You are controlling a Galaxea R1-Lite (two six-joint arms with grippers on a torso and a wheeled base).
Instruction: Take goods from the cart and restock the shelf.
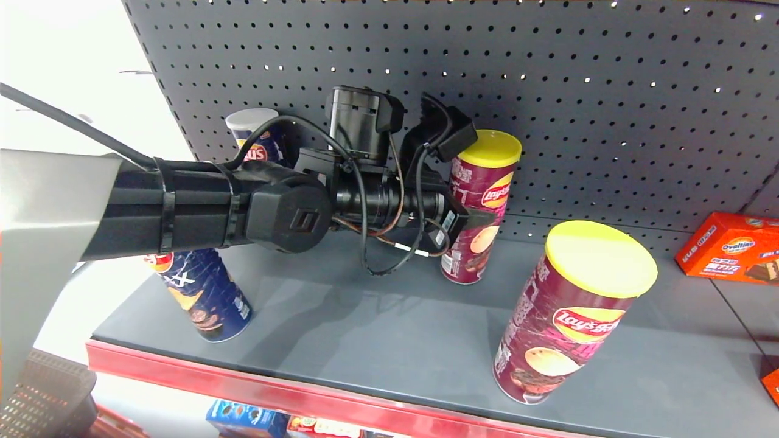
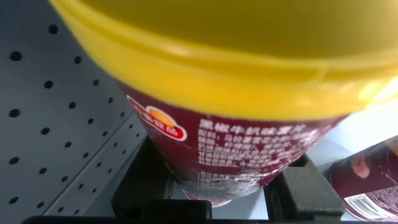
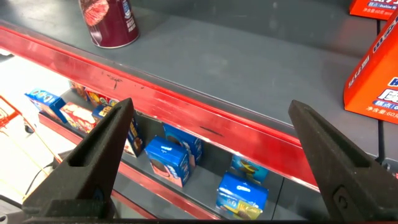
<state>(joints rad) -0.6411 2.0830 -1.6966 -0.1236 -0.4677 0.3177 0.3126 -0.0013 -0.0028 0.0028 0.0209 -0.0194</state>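
Observation:
A maroon chip can with a yellow lid (image 1: 484,182) stands upright at the back of the grey shelf (image 1: 377,328), close to the pegboard. My left gripper (image 1: 481,219) reaches it from the left and is shut on its body. In the left wrist view the same can (image 2: 236,149) sits between the two black fingers (image 2: 143,186), which press its sides. My right gripper (image 3: 211,174) hangs open and holds nothing, in front of the shelf's red front edge (image 3: 186,106).
A second maroon can (image 1: 572,310) stands at the front right. Two blue cans (image 1: 204,292) (image 1: 258,137) stand at the left. Orange boxes (image 1: 730,246) lie at the far right. Blue snack packs (image 3: 168,162) fill the lower shelf. A dark mesh basket (image 1: 42,395) sits bottom left.

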